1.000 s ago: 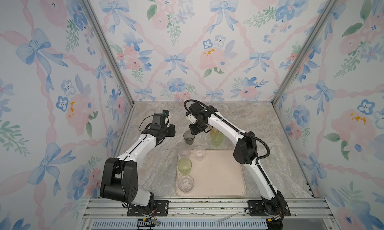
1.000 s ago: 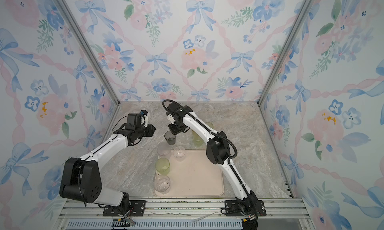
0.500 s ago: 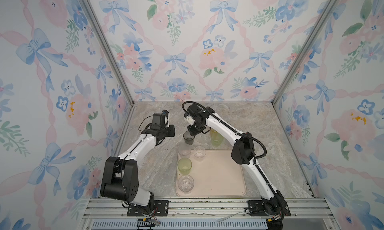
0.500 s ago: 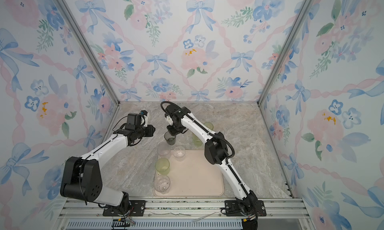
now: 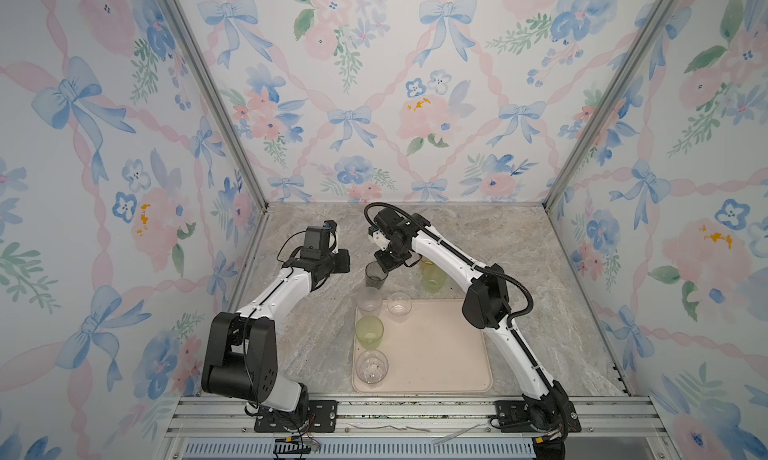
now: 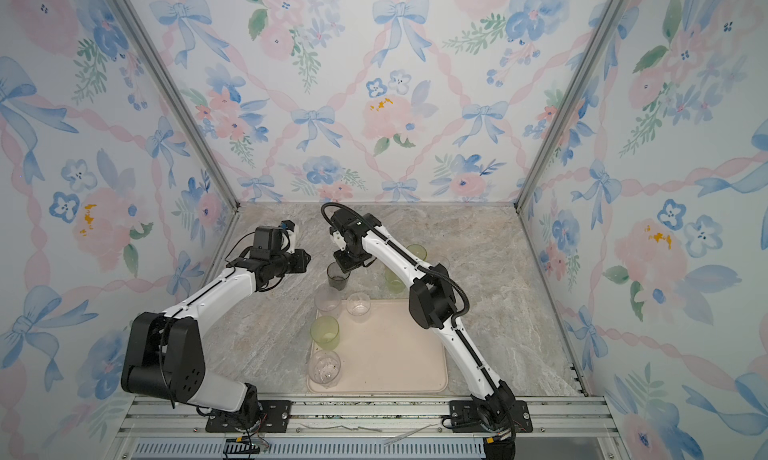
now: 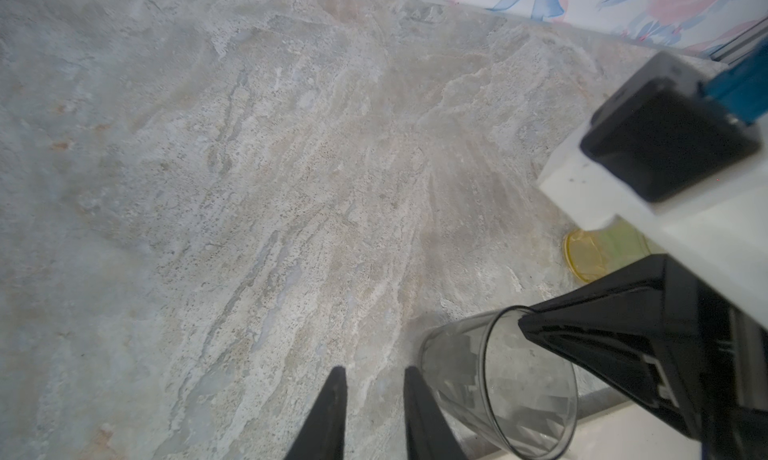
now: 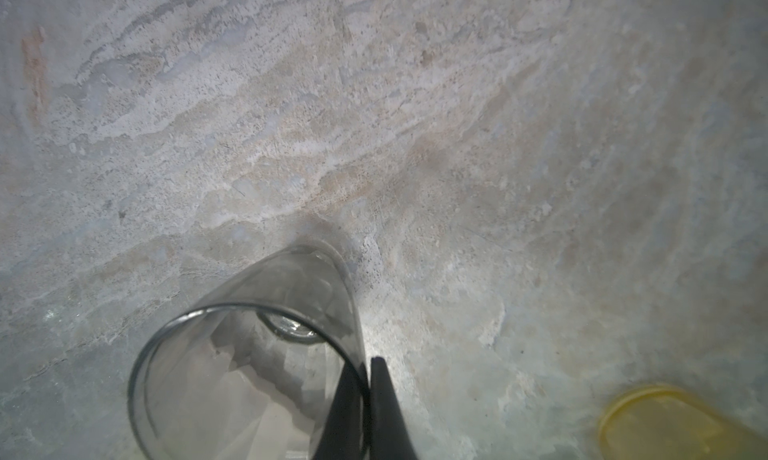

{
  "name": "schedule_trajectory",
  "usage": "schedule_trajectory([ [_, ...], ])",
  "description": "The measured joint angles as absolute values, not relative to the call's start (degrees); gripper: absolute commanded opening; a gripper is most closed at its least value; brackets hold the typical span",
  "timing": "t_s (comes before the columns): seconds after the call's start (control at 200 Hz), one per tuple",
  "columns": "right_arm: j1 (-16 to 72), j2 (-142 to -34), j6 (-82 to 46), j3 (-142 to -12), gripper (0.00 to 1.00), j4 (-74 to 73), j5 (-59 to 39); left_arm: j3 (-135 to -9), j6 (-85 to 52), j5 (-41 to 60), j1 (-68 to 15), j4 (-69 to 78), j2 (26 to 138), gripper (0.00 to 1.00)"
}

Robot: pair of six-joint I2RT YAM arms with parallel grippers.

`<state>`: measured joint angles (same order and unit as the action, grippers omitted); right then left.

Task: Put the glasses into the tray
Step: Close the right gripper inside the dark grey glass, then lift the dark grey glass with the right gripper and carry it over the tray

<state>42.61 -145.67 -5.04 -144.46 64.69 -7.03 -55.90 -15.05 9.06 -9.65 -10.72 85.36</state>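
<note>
The smoky grey glass (image 5: 376, 275) (image 6: 337, 275) is just beyond the far left corner of the cream tray (image 5: 440, 354) (image 6: 395, 354). My right gripper (image 8: 365, 374) (image 5: 384, 264) is shut on its rim, one finger inside and one outside the smoky grey glass (image 8: 249, 362) (image 7: 498, 379). My left gripper (image 7: 374, 370) (image 5: 343, 264) hovers just left of it, open, with only table between its fingers. In the tray's left part stand a frosted glass (image 5: 369, 302), a clear glass (image 5: 400, 306), a pale green glass (image 5: 369, 331) and another clear glass (image 5: 372, 368).
A pale green glass (image 5: 432, 277) and an amber glass (image 7: 586, 254) (image 8: 665, 424) stand on the marble table behind the tray, partly hidden by the right arm. Another green glass (image 6: 415, 252) stands further back. Floral walls close in three sides.
My right gripper has closed onto the grey glass's rim after shifting slightly left over it. The left arm has barely moved.
</note>
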Motion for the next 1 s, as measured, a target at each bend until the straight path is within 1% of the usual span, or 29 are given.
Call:
schedule_trajectory([
  [0.26,42.11,-141.84,-5.80,-136.81,0.00,58.30,-6.04,-55.61,-15.05,9.06,-9.63,-10.72,85.36,0.27],
  [0.505,40.80,-133.97,-6.37,-130.50,0.00,52.34,-3.51,-55.59,-14.66,9.06,-9.65,-10.70,85.34,0.27],
  [0.705,39.62,-120.60,-5.72,-121.71,0.00,48.21,-0.43,-55.24,-14.15,8.93,-9.76,-10.35,85.01,0.27],
  [1.001,40.03,-95.39,-3.99,-101.16,0.00,46.65,4.19,-55.24,-13.72,6.66,-12.82,-10.35,81.60,0.27],
])
